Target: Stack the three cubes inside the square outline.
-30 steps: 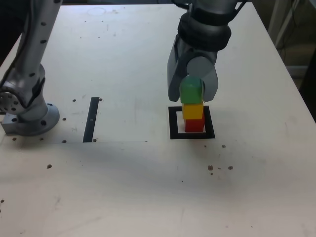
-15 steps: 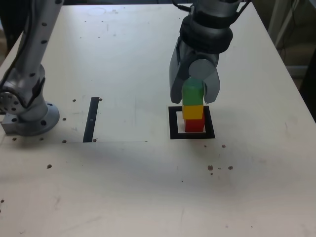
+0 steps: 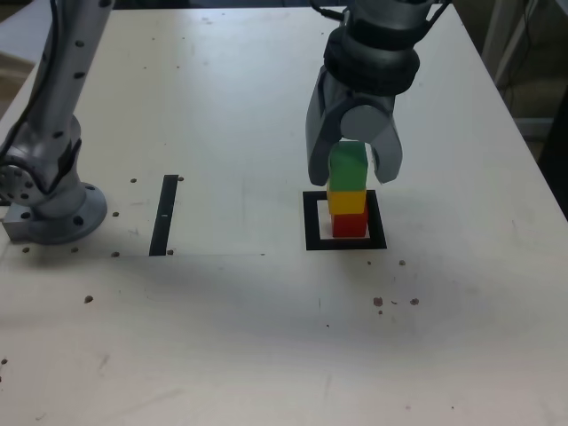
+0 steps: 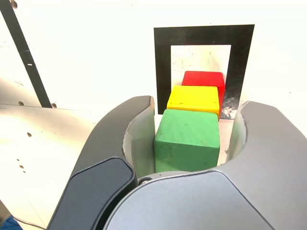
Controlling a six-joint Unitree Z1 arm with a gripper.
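Flanking matte green cube (image 3: 347,165): curved grey jaws (parted).

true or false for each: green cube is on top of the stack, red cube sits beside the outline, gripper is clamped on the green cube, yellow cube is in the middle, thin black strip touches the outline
1. The green cube tops the stack. True.
2. The red cube sits beside the square outline. False: it stands inside it, at the bottom of the stack.
3. The gripper is clamped on the green cube. False: the wrist view shows gaps on both sides; the jaws stand open around it.
4. The yellow cube is in the middle. True.
5. The thin black strip touches the outline. False: it lies apart, toward the exterior view's left.
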